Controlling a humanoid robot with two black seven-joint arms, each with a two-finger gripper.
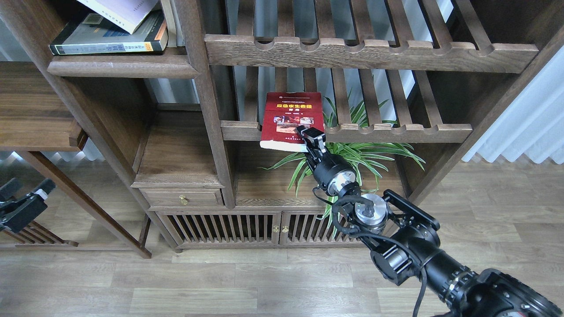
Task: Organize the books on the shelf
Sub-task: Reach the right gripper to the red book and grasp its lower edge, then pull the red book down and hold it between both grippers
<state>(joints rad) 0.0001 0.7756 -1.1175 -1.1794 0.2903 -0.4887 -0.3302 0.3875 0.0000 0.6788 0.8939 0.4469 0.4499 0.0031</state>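
Observation:
The red book (288,116) with a yellow title lies flat on the lower slatted rack, its front end overhanging the rail. My right gripper (311,137) is at the book's front right corner. One finger (313,134) lies over the cover and the other is hidden beneath. The black-grey book (110,37) lies flat on the shelf (123,68) at the upper left. The white-lavender book (125,11) rests tilted on top of it. My left gripper (27,190) is low at the left edge, open and empty.
A spider plant (357,154) stands under the rack, right beside my right wrist. Slatted racks (370,53) fill the upper right. A drawer cabinet (180,198) sits below. A thick post (207,101) separates the shelf from the racks.

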